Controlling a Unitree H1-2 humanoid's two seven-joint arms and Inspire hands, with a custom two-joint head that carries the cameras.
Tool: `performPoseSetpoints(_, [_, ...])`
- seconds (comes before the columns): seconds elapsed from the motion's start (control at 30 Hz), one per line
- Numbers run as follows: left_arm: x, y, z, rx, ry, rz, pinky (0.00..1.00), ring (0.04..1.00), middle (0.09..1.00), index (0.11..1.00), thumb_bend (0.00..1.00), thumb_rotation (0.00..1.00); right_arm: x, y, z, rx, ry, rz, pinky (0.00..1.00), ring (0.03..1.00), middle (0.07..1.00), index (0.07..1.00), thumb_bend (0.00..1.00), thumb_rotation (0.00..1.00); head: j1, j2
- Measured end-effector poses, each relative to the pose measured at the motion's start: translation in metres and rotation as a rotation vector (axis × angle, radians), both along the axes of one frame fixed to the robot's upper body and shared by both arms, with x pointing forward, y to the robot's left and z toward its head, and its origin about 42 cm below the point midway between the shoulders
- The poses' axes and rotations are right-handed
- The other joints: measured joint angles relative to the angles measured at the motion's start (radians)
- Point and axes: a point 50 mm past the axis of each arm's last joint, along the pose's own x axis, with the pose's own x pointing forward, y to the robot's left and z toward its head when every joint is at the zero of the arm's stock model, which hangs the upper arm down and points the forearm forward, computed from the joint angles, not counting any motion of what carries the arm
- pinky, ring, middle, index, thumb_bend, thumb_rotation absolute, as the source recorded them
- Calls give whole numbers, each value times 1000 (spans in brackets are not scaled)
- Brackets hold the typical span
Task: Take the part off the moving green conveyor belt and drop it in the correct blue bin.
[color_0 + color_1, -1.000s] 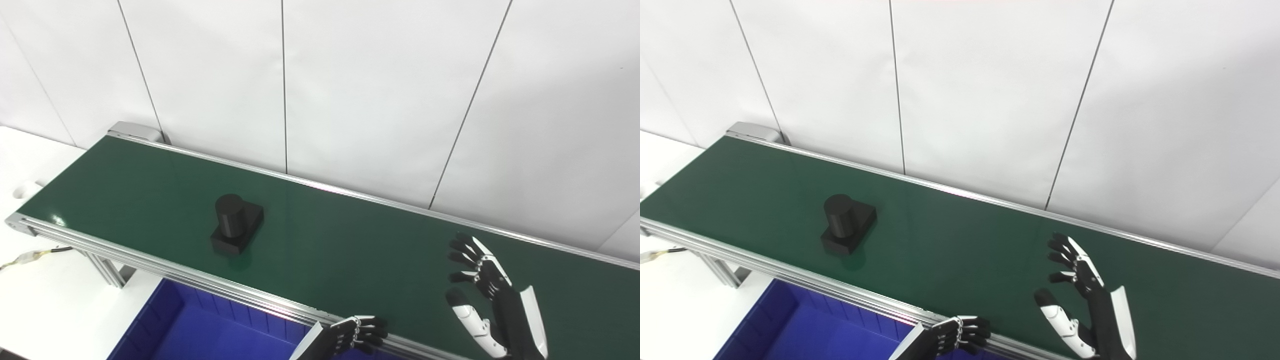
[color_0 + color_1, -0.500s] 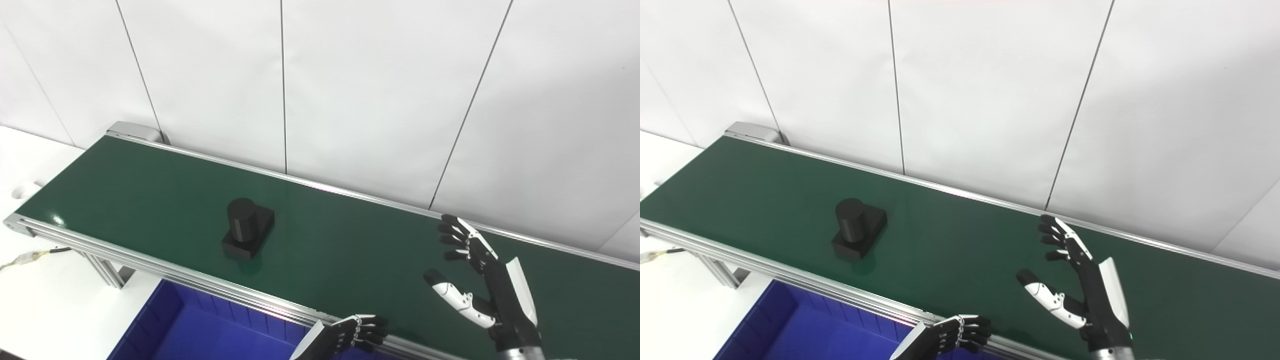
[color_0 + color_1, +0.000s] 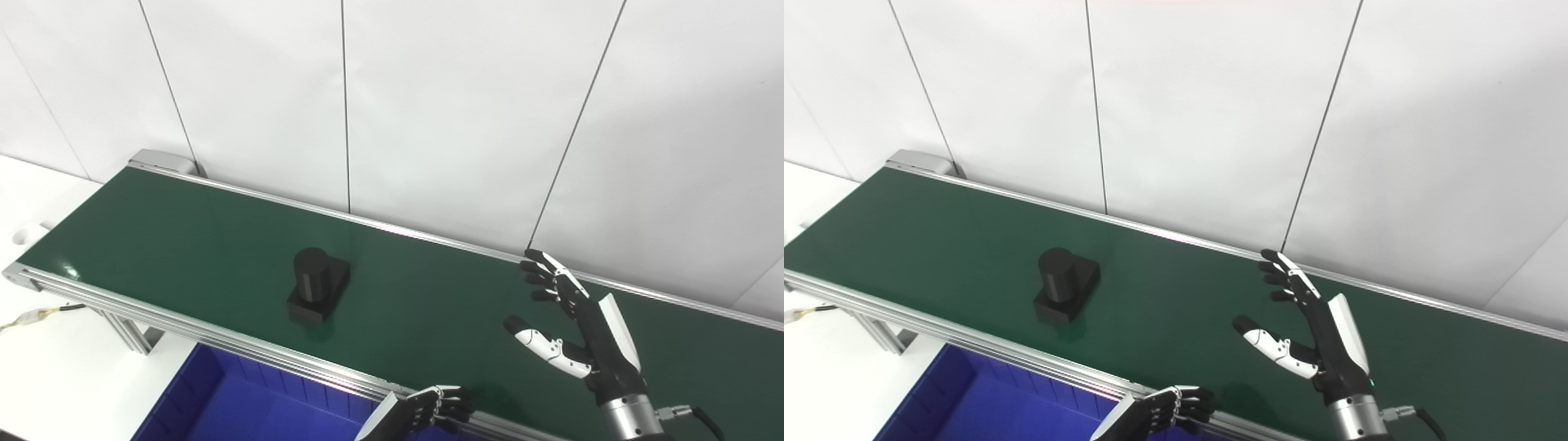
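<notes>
We see the black part [image 3: 317, 285] resting on the green conveyor belt [image 3: 184, 239], at nine o'clock from our spread, empty right hand [image 3: 576, 324]. It looks rigid and light; we would grip its upright cylinder. Our left hand [image 3: 438, 409] sits curled, holding nothing.

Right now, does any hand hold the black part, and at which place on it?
No. The right hand is open above the belt, apart from the black part. The left hand has curled fingers at the belt's near edge, holding nothing.
</notes>
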Motion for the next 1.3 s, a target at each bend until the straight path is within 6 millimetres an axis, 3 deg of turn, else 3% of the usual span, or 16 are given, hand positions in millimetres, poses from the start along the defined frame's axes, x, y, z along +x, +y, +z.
performPoseSetpoints(0.8, [-3, 0, 5, -3, -16, -6, 678, 731, 755, 784, 852, 667, 41, 53, -3, -99, 51, 96, 744, 827, 849, 900, 652, 572, -17, 35])
performPoseSetpoints(1.1, [-8, 0, 12, -4, -37, -14, 694, 743, 767, 798, 838, 683, 38, 76, -2, -126, 55, 133, 727, 818, 842, 901, 662, 569, -28, 92])
performPoseSetpoints(1.3, [-14, 1, 16, -4, -48, -20, 713, 755, 782, 813, 789, 702, 37, 91, -5, -158, 80, 155, 738, 819, 844, 899, 663, 508, -34, 129])
